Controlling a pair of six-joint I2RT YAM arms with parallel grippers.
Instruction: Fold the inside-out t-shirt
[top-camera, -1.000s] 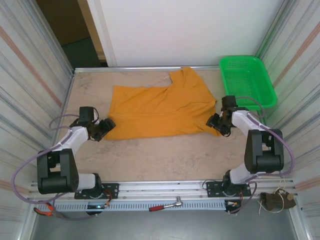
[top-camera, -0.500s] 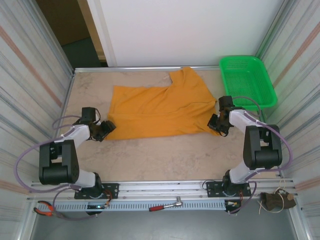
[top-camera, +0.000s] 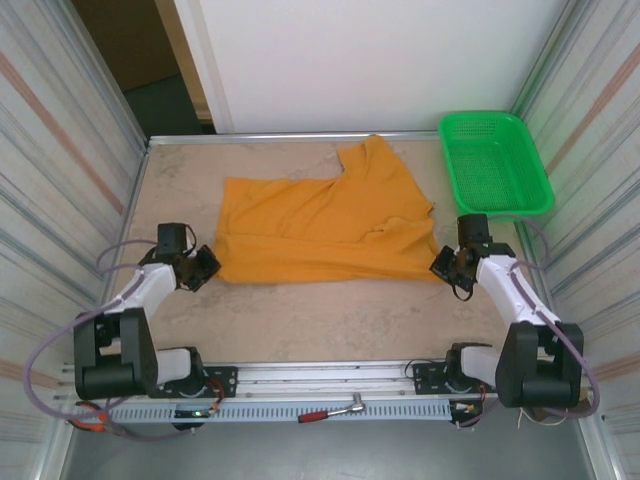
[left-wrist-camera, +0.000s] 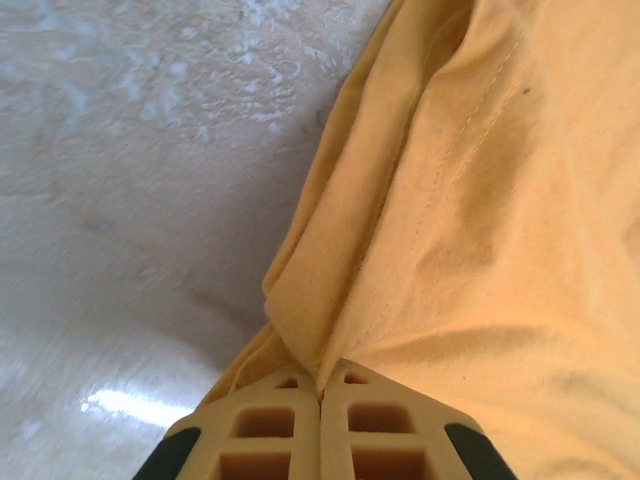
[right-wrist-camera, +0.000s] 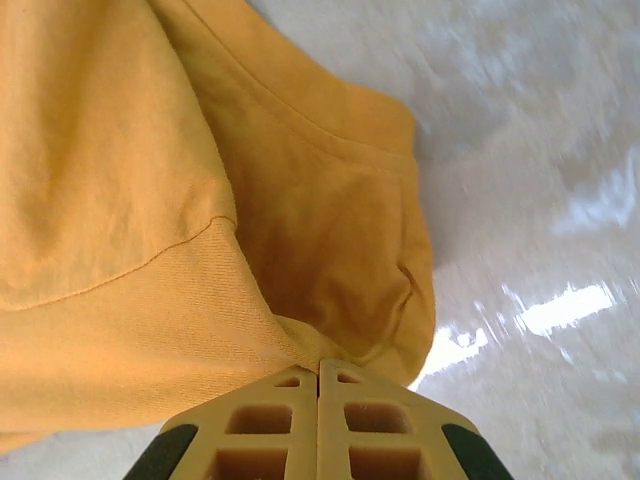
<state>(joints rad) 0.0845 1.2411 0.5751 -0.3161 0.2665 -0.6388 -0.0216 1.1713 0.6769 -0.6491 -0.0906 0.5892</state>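
Both claws have clamped down within the last second: the left claw (top-camera: 206, 265), open a moment ago, now pinches the inside-out t-shirt (top-camera: 320, 225) at the hem corner farthest from the green basket (top-camera: 497, 160), its yellow fingers (left-wrist-camera: 270, 425) pressed together over a fold of cloth. The right claw (top-camera: 444, 265) has likewise closed on the shoulder end nearest the basket and has drawn back from the basket toward the near edge of the worktop (top-camera: 330, 320), its arm swinging lower. The shirt's near edge, slanted before, now runs pulled taut and straighter between the two claws, and the corner by the basket has been dragged outward.
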